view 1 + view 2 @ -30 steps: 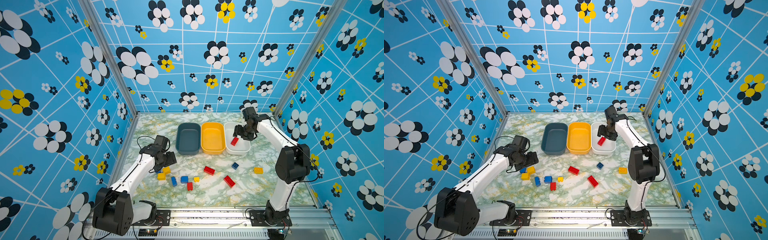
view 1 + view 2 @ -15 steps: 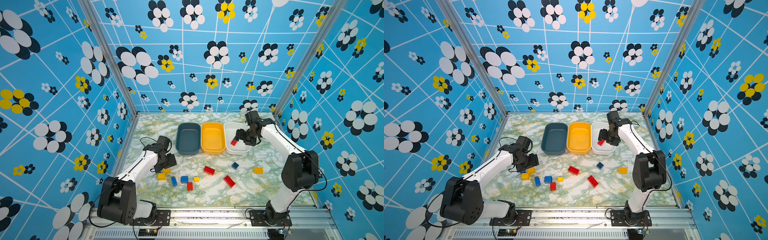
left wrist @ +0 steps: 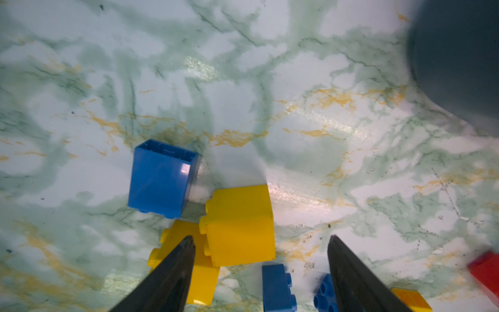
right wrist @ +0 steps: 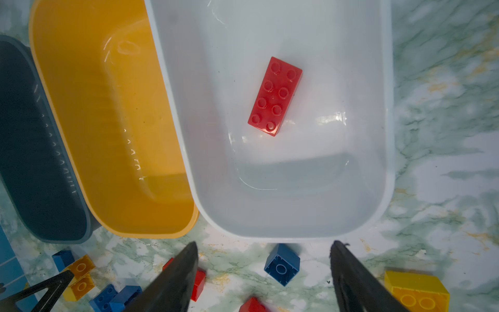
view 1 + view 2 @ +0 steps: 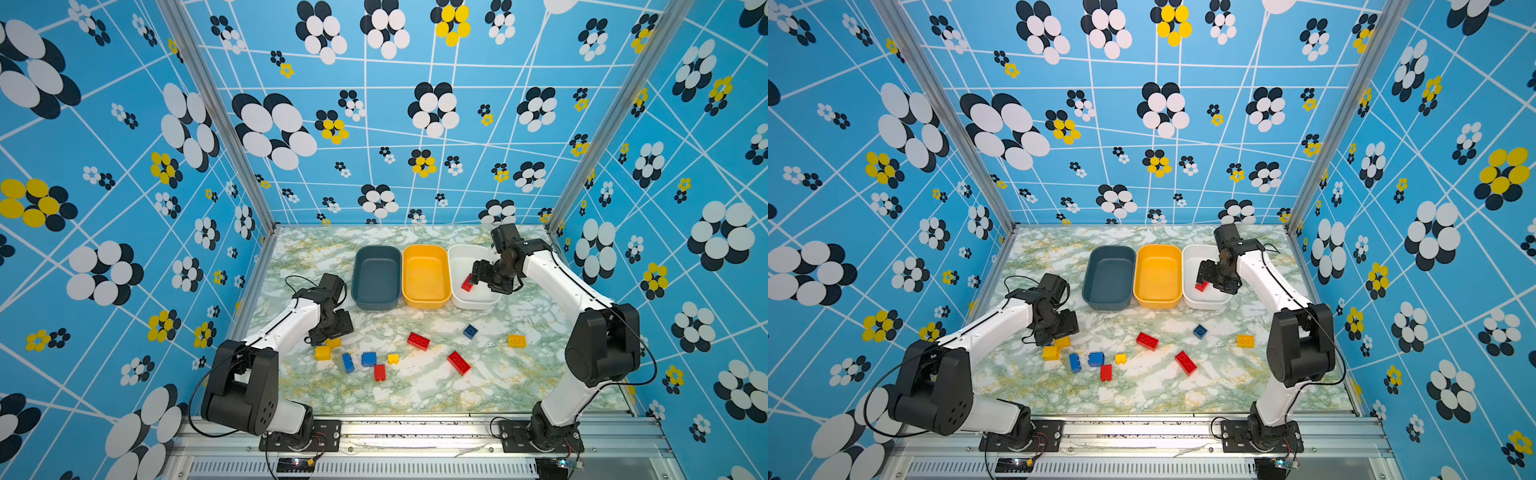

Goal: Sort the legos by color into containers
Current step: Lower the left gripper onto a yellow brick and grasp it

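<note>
Three containers stand in a row at the back: a dark teal tub (image 5: 376, 276), a yellow tub (image 5: 426, 274) and a white tub (image 5: 473, 306). A long red lego (image 4: 275, 96) lies flat in the white tub (image 4: 297, 210), studs up. My right gripper (image 5: 480, 276) hovers open and empty above that tub's near end. Low over the table's left part, my left gripper (image 5: 332, 332) is open. In the left wrist view a yellow lego (image 3: 239, 224) lies between its fingertips, a second yellow one (image 3: 201, 272) runs under one finger, and a blue lego (image 3: 162, 178) lies just beyond.
Loose legos lie across the front of the marble table: yellow (image 5: 323, 353), blue (image 5: 348, 362), blue (image 5: 368, 358), red (image 5: 379, 372), small yellow (image 5: 393, 358), red (image 5: 418, 340), red (image 5: 459, 363), blue (image 5: 470, 331), yellow (image 5: 517, 341). Patterned walls close in three sides.
My right gripper has drawn back from the white tub's middle toward its near end, and the red lego stays in the tub. My left gripper has sunk lower onto the yellow legos.
</note>
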`<state>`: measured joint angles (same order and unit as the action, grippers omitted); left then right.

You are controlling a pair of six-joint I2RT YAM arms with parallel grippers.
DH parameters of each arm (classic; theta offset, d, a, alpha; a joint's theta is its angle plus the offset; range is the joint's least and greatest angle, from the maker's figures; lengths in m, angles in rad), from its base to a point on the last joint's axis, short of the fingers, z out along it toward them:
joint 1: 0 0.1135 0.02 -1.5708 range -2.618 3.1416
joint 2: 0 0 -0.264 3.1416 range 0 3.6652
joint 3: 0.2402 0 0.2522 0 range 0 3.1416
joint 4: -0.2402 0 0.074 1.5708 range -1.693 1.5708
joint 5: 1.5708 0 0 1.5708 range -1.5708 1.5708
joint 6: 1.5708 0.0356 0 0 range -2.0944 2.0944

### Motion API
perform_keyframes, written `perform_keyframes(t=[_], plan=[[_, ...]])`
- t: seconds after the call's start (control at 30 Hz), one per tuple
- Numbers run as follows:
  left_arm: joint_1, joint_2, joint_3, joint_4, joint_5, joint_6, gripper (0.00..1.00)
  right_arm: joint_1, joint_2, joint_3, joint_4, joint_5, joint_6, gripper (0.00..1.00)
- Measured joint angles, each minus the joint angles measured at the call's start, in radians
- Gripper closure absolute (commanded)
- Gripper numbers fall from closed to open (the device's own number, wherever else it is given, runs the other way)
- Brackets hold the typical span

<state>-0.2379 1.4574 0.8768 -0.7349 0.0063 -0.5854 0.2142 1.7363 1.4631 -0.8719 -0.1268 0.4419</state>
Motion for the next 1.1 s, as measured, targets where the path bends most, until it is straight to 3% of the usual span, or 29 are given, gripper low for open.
perform_keyframes(t=[0.43,0.93,1.1], plan=[[-0.008,0.072,0.000,0.033,0.000,0.002,0.32,0.000,-0.031,-0.029,0.016,0.001,0.011,0.22],[-0.036,0.091,0.000,0.043,0.000,0.021,0.62,0.000,-0.032,-0.031,0.016,0.001,0.019,0.23],[-0.044,0.089,0.002,0.040,0.000,0.021,0.66,0.000,-0.049,-0.048,0.016,0.002,0.022,0.23]])
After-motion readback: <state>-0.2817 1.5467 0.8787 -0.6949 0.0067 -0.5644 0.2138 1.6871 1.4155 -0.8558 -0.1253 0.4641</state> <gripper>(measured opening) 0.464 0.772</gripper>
